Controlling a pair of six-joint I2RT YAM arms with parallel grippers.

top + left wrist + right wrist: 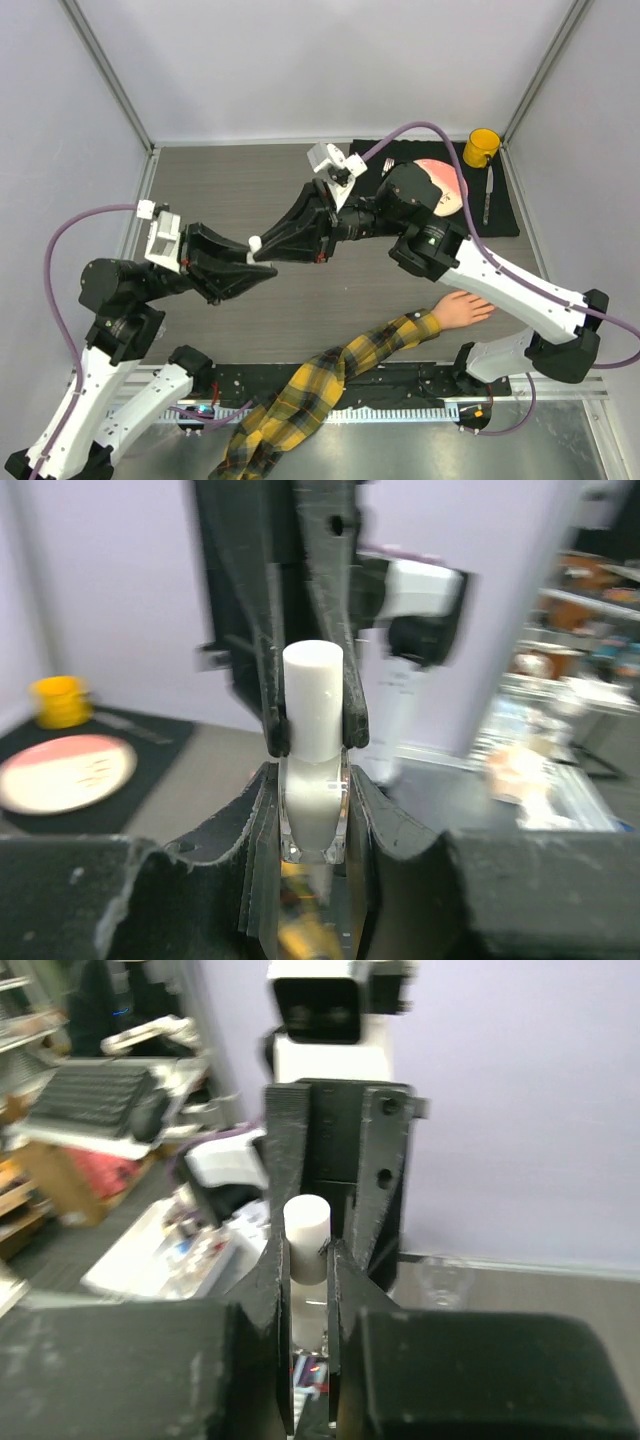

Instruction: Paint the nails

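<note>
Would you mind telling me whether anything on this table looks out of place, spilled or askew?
Nothing looks spilled or broken. The one oddity is the plaid sleeve, which trails off the near edge of the table and over the rail; the hand lies flat on the table.

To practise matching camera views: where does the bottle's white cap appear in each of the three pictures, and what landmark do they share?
Top external: white cap, left of centre, where the two arms meet.
Left wrist: centre, upright above the clear bottle.
Right wrist: low centre, between the near fingers.
Shared landmark: the right end effector, shut on the cap.
</note>
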